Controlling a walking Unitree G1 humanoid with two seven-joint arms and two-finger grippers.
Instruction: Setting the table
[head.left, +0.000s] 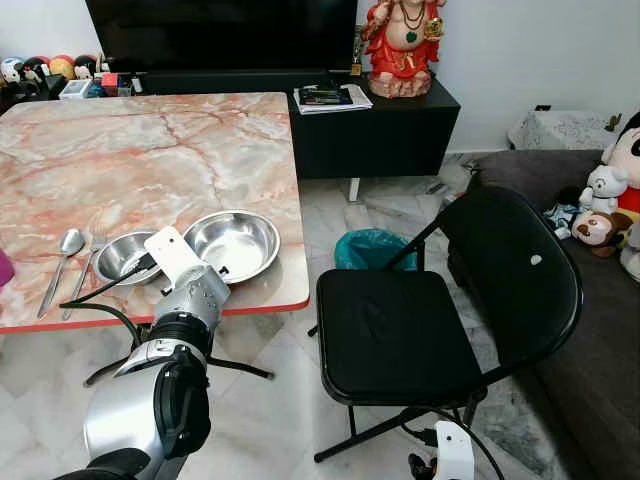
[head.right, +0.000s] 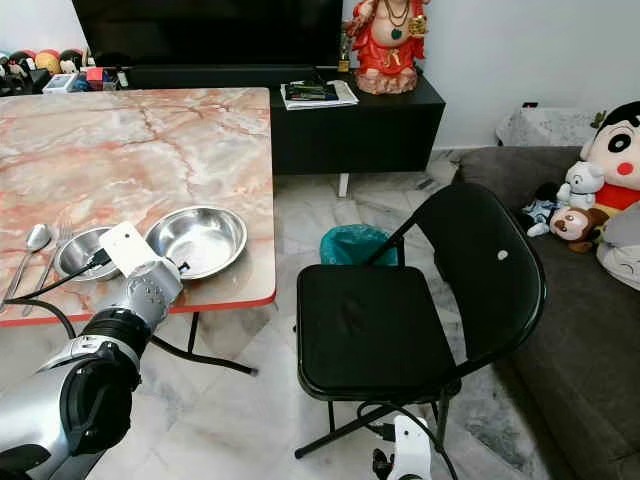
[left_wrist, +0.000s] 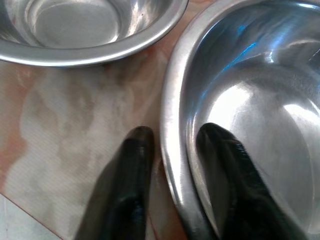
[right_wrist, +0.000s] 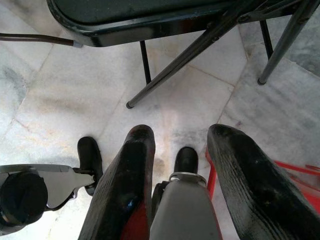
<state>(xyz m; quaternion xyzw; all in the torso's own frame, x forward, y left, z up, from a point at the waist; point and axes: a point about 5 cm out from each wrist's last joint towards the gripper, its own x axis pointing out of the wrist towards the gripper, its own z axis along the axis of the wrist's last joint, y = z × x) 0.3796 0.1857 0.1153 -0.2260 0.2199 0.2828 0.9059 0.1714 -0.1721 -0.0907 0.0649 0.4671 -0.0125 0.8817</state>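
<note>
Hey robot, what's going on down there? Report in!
Left gripper open, straddling big steel bowl rim. Right gripper idle, open, over floor. Small bowl and spoon alongside.

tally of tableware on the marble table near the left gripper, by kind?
Round stainless-steel bowls: 2, the larger steel bowl, whose rim sits between the left gripper fingers, and the smaller steel bowl beside it
Silver metal spoon: 1
Silver metal fork: 1
Total: 4
</note>
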